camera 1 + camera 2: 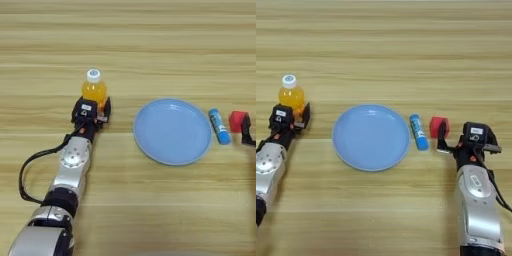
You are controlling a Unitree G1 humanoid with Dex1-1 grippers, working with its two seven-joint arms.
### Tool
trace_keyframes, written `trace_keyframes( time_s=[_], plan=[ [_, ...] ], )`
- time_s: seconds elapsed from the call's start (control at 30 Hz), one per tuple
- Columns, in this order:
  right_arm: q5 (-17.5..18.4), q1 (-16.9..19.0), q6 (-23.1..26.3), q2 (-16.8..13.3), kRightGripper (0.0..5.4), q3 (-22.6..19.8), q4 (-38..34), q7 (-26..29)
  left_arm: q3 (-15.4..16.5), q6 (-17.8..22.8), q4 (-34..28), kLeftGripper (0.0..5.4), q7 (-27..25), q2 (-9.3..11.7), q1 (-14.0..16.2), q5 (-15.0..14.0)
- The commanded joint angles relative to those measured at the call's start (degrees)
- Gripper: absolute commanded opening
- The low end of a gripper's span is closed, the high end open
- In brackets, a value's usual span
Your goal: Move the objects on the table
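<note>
left end effector (91, 114): spread around bottle (94, 88) base, far-left on desk (150, 40) | right end effector (466, 137): open, one finger beside cube (436, 127) | block (418, 131): between plate (371, 136) and cube

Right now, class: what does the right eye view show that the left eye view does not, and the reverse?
Only the right eye view shows the whole right gripper, its finger beside the red cube. Only the left eye view shows the left arm's cable loop. Both show the left gripper at the orange bottle, the blue plate and the blue oblong block.
</note>
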Motion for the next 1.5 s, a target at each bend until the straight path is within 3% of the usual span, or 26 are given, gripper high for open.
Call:
trace_keyframes(
  time_s=[0.03,0.2,0.53,0.77,1.2,1.5],
  plan=[
    [-0.04,-0.37,-0.1,0.67,5.4,0.33,-0.63,-0.4,0.17,0.28,5.18,3.39,0.77,1.19,-2.1,0.98],
    [-0.06,-0.09,-0.1,1.12,5.4,0.42,-0.89,-0.65,0.17,-0.56,7.53,3.39,0.67,1.58,-2.91,0.72],
    [-0.29,-0.65,-0.68,1.12,5.4,0.37,0.15,-0.58,1.45,-2.54,7.15,4.79,0.19,0.35,-2.26,-1.65],
    [-0.36,-0.74,-0.82,1.05,5.4,0.45,0.29,-0.47,2.04,-2.65,5.39,5.35,-0.36,-0.42,-0.83,-2.66],
    [-2.14,-0.52,-2.12,0.34,5.4,1.04,0.69,-0.15,2.54,-3.53,-0.79,5.35,0.75,-3.6,6.12,-3.25],
    [-2.76,-0.27,-2.74,-0.04,5.4,1.87,1.73,0.63,2.68,-3.9,-2.47,5.35,0.88,-4.26,8.29,-3.14]
  ],
)
